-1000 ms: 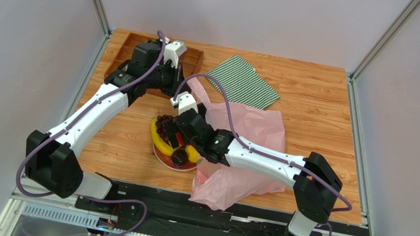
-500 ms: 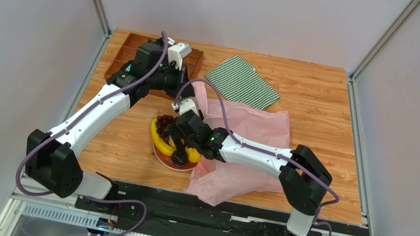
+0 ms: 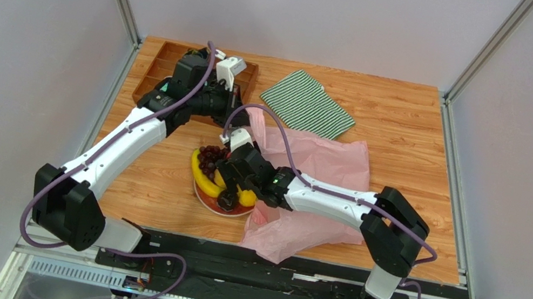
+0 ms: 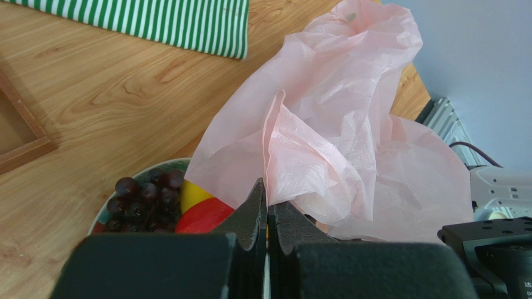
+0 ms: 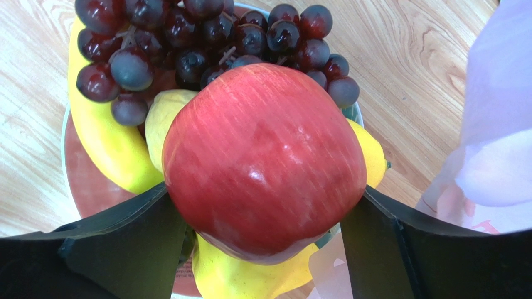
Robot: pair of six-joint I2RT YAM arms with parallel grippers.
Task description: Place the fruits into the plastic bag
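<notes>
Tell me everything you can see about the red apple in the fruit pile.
The red apple is round, glossy and smooth, red with fine paler streaks; no stem shows. It sits atop the pile on the plate, resting on yellow fruits, with the grape bunch right beside it. The right gripper straddles it, black fingers at both sides; whether they press it is unclear. The pink plastic bag lies apart to one side.

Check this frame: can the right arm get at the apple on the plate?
Likely yes: its fingers sit either side of the apple, which lies above the banana and grapes, with nothing in between.
</notes>
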